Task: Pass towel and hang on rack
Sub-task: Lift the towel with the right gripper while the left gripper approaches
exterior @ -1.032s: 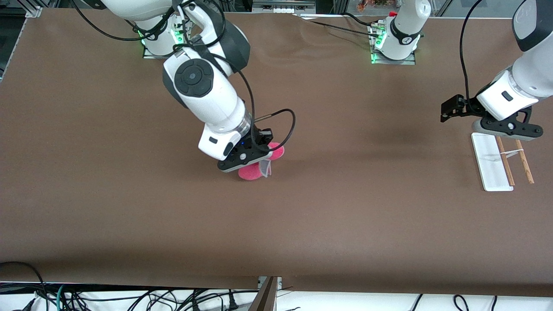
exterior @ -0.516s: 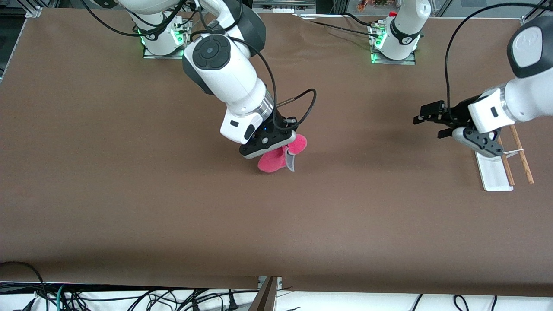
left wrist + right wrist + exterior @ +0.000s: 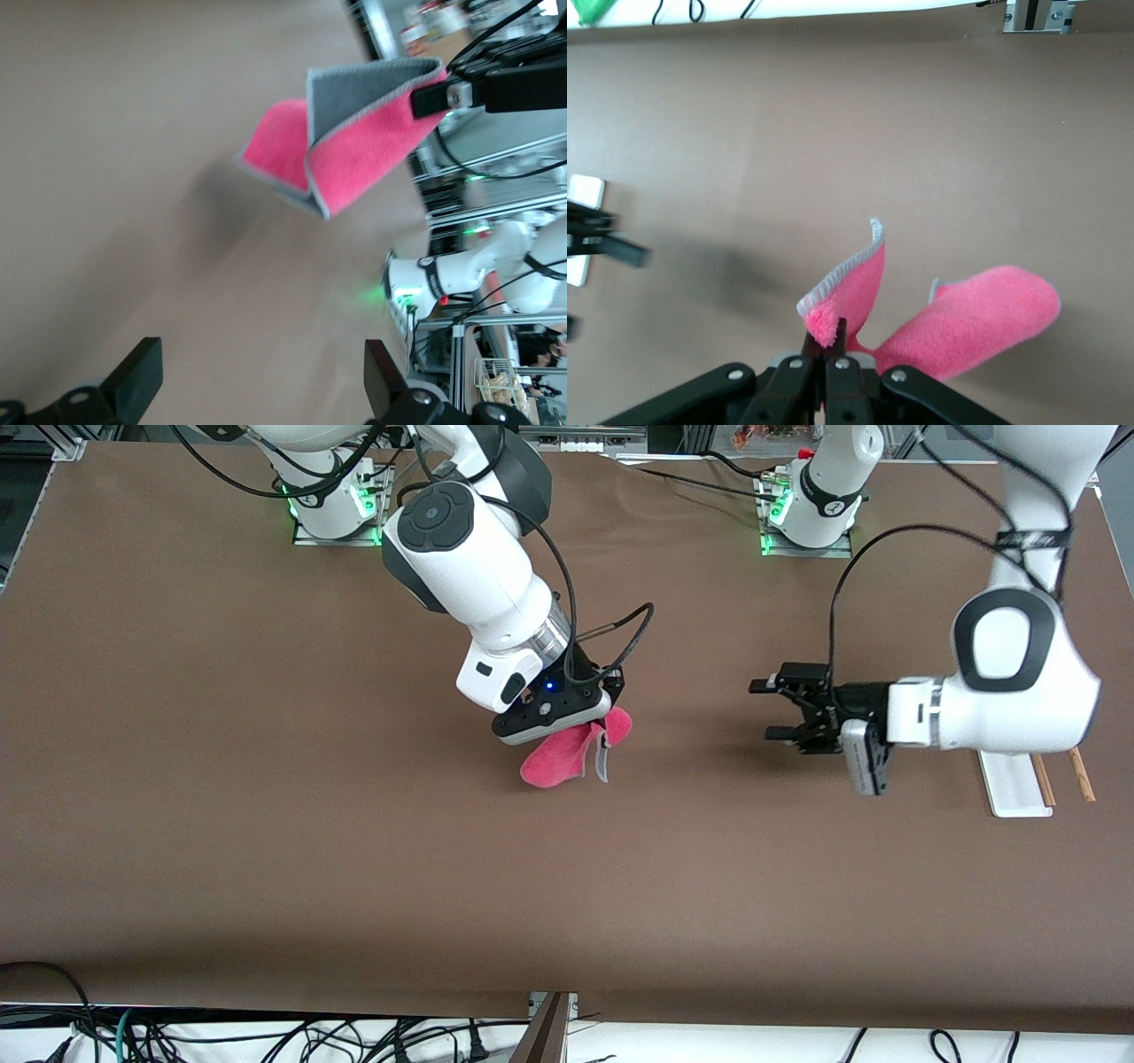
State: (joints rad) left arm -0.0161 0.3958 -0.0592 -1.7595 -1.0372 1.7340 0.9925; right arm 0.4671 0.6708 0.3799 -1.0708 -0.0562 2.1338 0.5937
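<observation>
Pinching fuzzy pink towel (image 3: 554,760), right claw (image 3: 592,722) hangs airborne.

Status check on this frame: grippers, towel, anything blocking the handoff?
Right gripper shut on towel, lifted mid-table. Left gripper open, facing it, empty. Rack by left arm's elbow. Nothing between them.

Right pincer (image 3: 595,737) clamped tight; left pincer (image 3: 769,709) gapes sideways, mid-table.
</observation>
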